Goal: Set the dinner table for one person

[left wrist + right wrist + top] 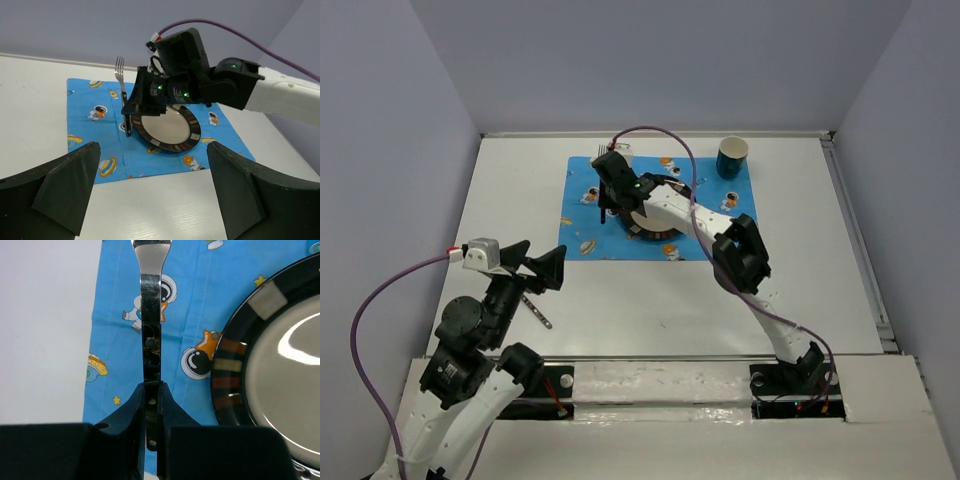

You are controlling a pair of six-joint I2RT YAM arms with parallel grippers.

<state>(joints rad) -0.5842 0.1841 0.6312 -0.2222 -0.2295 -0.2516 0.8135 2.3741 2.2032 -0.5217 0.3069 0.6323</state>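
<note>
The left gripper [154, 147] is nearest: its fingers [65, 185] fill the lower corners of the left wrist view, spread wide and holding nothing. At bottom centre of the right wrist view, the right gripper [151, 390] pinches a fork [150, 315] by its handle. The tines point to the top edge, over the blue mat [115, 315], just left of the plate [230, 370]. The white table [660, 310] fills the middle of the top view, with the mat at its upper centre. A dark cup [732, 157] stands on the mat's upper right corner. A slim metal utensil [536, 311] lies on the table at lower left.
</note>
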